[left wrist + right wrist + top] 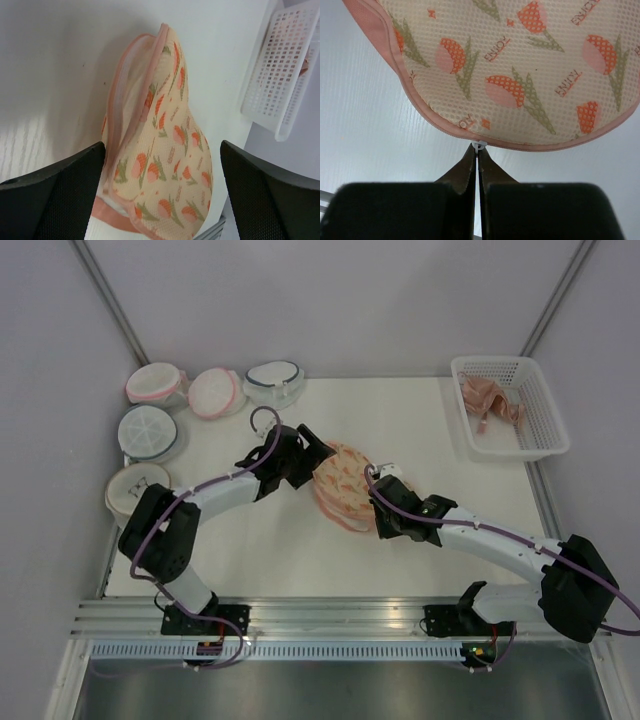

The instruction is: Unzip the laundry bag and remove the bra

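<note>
**Laundry bag mid-table, partly unzipped, with one gripper at each end**

The laundry bag (343,486) is seen near the middle of the table (400,570), well apart from every edge. Its pink zip edge is parted along the left side, and white is shown inside; whether that is the bra cannot be told. Bare tabletop is left between the bag and the near edge, and between the bag and the far right corner. The left gripper (161,150) is spread wide, with a finger (70,190) on either side of the bag's end. The right gripper (478,150) is pressed together on the small white zip pull (479,145) at the bag's near rim. A white basket (545,410) holding a peach-pink garment (490,403) is set in the far right corner. Round mesh bags (148,430) are clustered along the far left edge.
</note>
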{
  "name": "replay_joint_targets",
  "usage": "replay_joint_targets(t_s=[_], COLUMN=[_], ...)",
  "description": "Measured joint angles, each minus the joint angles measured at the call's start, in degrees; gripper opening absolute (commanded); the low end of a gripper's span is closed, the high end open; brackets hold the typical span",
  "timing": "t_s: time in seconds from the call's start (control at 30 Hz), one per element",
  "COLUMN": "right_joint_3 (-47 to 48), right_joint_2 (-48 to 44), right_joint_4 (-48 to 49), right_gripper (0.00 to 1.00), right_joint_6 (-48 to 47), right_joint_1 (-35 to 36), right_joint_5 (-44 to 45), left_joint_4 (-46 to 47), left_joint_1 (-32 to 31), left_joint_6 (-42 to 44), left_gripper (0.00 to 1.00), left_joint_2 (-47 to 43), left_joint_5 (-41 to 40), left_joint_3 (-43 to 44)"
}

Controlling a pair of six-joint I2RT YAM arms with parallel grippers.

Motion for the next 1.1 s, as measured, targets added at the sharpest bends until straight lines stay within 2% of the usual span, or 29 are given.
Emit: replay_joint_targets(t_s=[0.13,0.27,0.4,0.57,0.7,0.83,1.0,1.03,1.1], right_joint_3=[0.0,0.0,-0.5,-1.3,-1.3,-1.3,-1.3,-1.3,-1.3], right_joint_2=[0.0,0.1,0.3,1.5,3.2,4.2,4.3,4.3,4.3], right_joint_4=[0.4,2.8,8.6,17.2,20.1,20.2,20.2,20.2,20.1], right_gripper=[0.00,0.00,0.00,0.00,0.00,0.00,0.00,0.00,0.01], right_joint_6=[-0.1,-0.9,-2.1,-2.4,-3.1,-3.8,-4.3,-4.3,-4.7], right_joint_1=[0.0,0.0,0.0,0.0,0.0,0.0,0.0,0.0,0.0], right_joint_5=[-0.5,-5.2,-16.1,-30.8,-36.5,-38.6,-39.3,-39.3,-39.3], left_joint_4=[-3.5,-12.4,-16.7,-14.2,-6.4,4.9,13.3,14.6,17.2], left_joint_1=[0.1,0.0,0.1,0.1,0.1,-0.5,-4.3,-5.2,-6.2], left_joint_6=[-0.1,-0.6,-2.9,-8.4,-14.0,-19.1,-23.2,-23.7,-24.6], left_gripper=[1.00,1.00,1.00,1.00,1.00,1.00,0.99,0.98,0.89], left_joint_2=[-5.6,-17.9,-31.1,-39.1,-35.1,-24.2,-12.4,-10.4,-7.7], left_joint_5=[1.4,1.0,2.1,8.3,15.5,21.5,25.4,25.9,26.8], left_joint_3=[-3.7,-9.6,-17.0,-26.1,-29.9,-30.1,-26.6,-25.4,-24.0])
